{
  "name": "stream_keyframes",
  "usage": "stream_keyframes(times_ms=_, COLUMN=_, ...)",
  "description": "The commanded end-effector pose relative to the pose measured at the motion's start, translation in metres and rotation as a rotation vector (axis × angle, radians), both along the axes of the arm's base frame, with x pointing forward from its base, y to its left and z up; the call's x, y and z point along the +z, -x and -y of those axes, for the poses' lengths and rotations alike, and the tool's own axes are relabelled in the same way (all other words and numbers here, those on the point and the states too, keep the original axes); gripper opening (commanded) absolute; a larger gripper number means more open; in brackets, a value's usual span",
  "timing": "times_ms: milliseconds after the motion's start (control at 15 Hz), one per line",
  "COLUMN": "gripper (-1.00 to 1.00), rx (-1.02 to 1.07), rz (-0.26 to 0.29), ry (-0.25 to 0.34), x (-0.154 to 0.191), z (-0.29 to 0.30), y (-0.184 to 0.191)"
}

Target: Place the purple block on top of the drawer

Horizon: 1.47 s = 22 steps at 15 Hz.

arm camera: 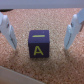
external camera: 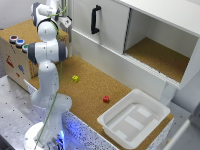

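Your gripper (arm camera: 41,31) hangs released, fingers (arm camera: 9,32) clear either side of the block (arm camera: 40,44) on cork. Descend skewed and a fingertip could nudge it away.

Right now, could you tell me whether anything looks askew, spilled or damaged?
Nothing stands out. The purple block sits flat and upright on cork, centred between the open gripper's fingers, untouched.

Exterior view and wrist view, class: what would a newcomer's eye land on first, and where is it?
In the wrist view, the purple block marked "A" sits on cork between the open gripper's fingers. In the exterior view, the white arm towers at the left, reaching over the cork; a white tub sits lower right.
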State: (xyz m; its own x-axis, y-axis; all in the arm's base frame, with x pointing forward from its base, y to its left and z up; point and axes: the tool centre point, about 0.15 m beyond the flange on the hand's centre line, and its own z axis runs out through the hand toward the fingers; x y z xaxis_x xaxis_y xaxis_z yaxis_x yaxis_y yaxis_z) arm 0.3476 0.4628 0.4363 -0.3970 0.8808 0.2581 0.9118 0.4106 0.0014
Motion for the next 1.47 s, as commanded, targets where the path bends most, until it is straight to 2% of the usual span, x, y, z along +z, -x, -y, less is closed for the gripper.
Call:
stream_keyframes(times_ms=0, gripper=1.00, rx=0.016, rz=-0.082, ry=0.044, x=0.007, z=-0.013, y=-0.010)
stream_keyframes(times_ms=267, gripper=1.00, rx=0.016, rz=-0.082, ry=0.044, x=0.007, z=-0.013, y=-0.010)
stream_keyframes(times_ms=333, gripper=1.00, rx=-0.001, rz=0.000, ry=0.000, x=0.000, z=0.000, y=0.000)
stream_keyframes(times_ms=400, gripper=1.00, rx=-0.029, rz=0.041, ry=0.021, x=0.009, z=0.019, y=0.007)
stream_keyframes(times_ms=533, gripper=1.00, rx=-0.101, rz=0.077, ry=0.018, x=0.034, z=0.043, y=0.017)
stream_keyframes(times_ms=667, gripper=1.00, rx=-0.188, rz=0.142, ry=0.061, x=0.058, z=0.059, y=0.036)
stream_keyframes(times_ms=800, gripper=1.00, rx=-0.263, rz=0.196, ry=0.142, x=0.068, z=0.065, y=0.048)
stream_keyframes(times_ms=867, gripper=1.00, rx=-0.282, rz=0.201, ry=0.164, x=0.069, z=0.067, y=0.052)
stream_keyframes(times_ms=1067, gripper=1.00, rx=-0.282, rz=0.201, ry=0.164, x=0.069, z=0.067, y=0.052)
stream_keyframes(times_ms=1133, gripper=1.00, rx=-0.227, rz=0.108, ry=0.131, x=0.069, z=0.061, y=0.034)
stream_keyframes(times_ms=1267, gripper=1.00, rx=-0.280, rz=0.075, ry=0.079, x=0.068, z=0.076, y=0.043)
stream_keyframes(times_ms=1400, gripper=1.00, rx=-0.298, rz=0.079, ry=0.084, x=0.080, z=0.072, y=0.064)
